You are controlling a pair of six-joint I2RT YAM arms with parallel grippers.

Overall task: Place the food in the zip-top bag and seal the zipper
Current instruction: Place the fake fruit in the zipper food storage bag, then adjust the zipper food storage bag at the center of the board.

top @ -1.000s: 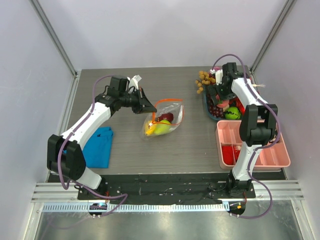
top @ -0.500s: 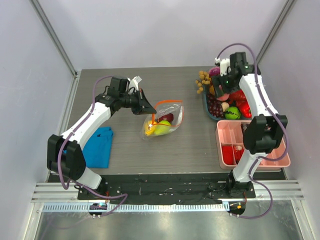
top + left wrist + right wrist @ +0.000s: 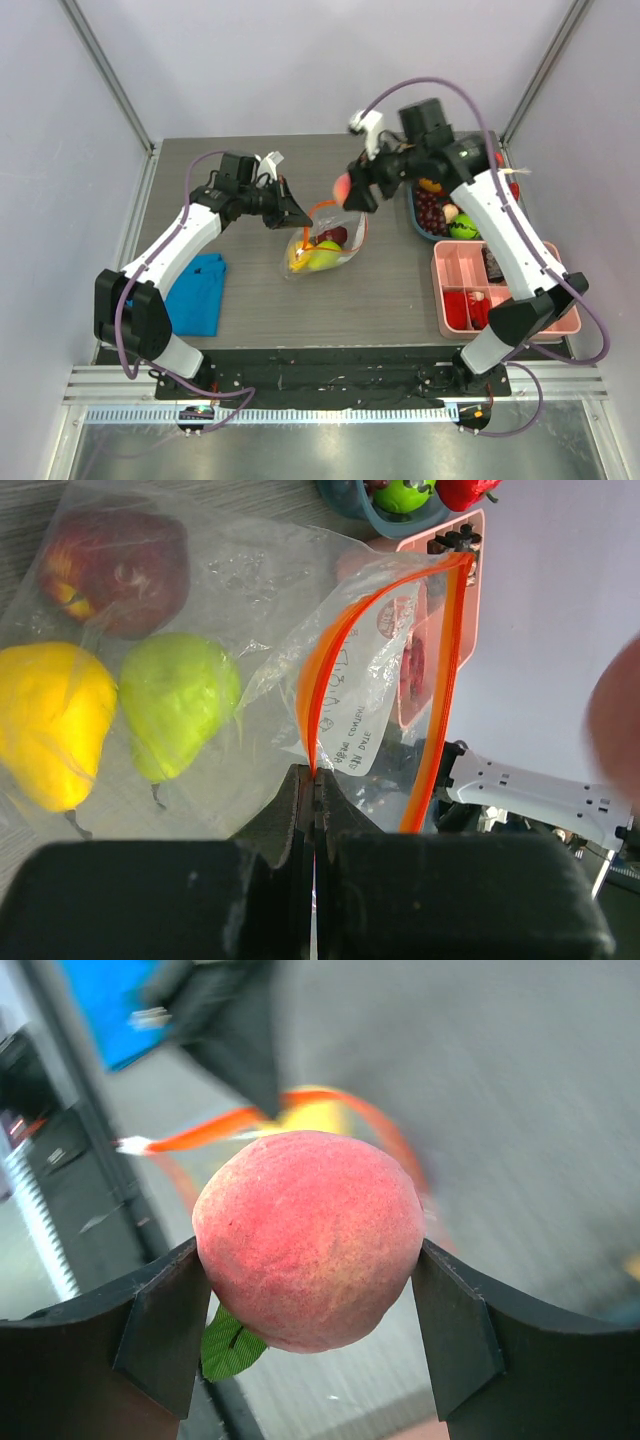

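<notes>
Top external view tells most of the story: the zip-top bag [image 3: 325, 240] lies mid-worktop [image 3: 400, 290], and the left end effector [image 3: 290, 212] is clenched on 1 lip of the zipper [image 3: 306, 695], pinching the orange strip right at its near end. We read that hold as the whole point of the left arm's job. With 1 side of the strip lifted, the mouth gapes into an open loop instead of lying flat, so there's a target to drop things through.

Inside the bag we count 3 pieces of food: a red apple [image 3: 115, 570], a yellow pear [image 3: 50, 725] and a green pear [image 3: 175, 705], all slumped at the closed end, away from the opening.

The right end effector [image 3: 356, 190] is grasping a peach [image 3: 308, 1235], squeezed between both pads with its little green leaf poking out below. It hangs in the air just beside the bag's mouth, on the far side, not yet over the loop. We'd say it needs to come in over the opening before letting go.

More food sits in the blue bowl [image 3: 380, 522] off to the right, next to the pink tray [image 3: 556, 300], so sealing looks a way off.
</notes>
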